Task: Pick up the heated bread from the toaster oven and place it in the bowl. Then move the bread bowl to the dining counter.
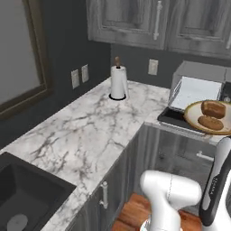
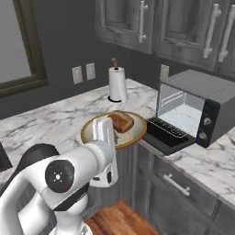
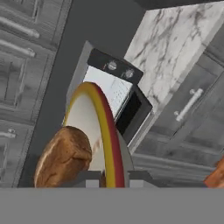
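The tan-gold bowl (image 1: 195, 113) (image 2: 137, 133) (image 3: 85, 116) hangs level in the air just in front of the toaster oven's open door. My gripper (image 3: 111, 178) (image 2: 109, 132) is shut on the bowl's near rim. Two bread pieces lie inside. The chunkier golden-brown roll (image 1: 213, 108) (image 2: 122, 121) (image 3: 64, 158) sits beside a flatter oval bread piece (image 1: 210, 122). The toaster oven (image 1: 198, 72) (image 2: 202, 103) (image 3: 111, 83) stands on the marble worktop with its dark glass door (image 2: 166, 133) folded down, and its white interior holds nothing.
A paper towel roll (image 1: 118, 82) (image 2: 117, 85) stands near the back wall. A dark sink (image 1: 22, 198) lies at the lower left. Grey handled cabinets (image 2: 176, 183) front the worktop, and wall cabinets (image 1: 135, 20) hang above it.
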Motion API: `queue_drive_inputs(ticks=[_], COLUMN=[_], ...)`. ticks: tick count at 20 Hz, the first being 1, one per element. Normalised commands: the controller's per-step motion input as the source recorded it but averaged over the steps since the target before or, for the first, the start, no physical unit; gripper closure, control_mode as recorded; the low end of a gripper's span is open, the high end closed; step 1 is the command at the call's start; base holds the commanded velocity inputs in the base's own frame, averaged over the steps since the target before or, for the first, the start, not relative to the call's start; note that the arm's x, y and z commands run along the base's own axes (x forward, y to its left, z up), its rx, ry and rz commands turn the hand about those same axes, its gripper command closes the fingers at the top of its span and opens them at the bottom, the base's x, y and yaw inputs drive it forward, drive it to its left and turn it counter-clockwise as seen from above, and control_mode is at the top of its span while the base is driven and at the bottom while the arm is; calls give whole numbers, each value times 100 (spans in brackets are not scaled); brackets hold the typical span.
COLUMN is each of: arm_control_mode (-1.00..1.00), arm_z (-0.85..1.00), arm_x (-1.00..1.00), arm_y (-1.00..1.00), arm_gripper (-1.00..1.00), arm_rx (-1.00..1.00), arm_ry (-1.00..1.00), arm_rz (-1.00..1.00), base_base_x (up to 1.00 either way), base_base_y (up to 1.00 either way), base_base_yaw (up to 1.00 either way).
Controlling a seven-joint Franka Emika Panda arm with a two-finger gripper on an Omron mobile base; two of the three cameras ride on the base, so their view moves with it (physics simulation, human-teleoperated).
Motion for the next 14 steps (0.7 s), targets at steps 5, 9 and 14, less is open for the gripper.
queue_drive_inputs(ticks=[5,9,14], arm_control_mode=[100,100,100], arm_z=[0,0,0], arm_x=[0,0,0], arm_y=[0,0,0], arm_gripper=[100,100,100], arm_rx=[0,0,0], arm_ry=[0,0,0], arm_rz=[0,0,0], base_base_x=[-61,-50,-8], base_base_y=[-10,-8,0], base_base_yaw=[98,99,100])
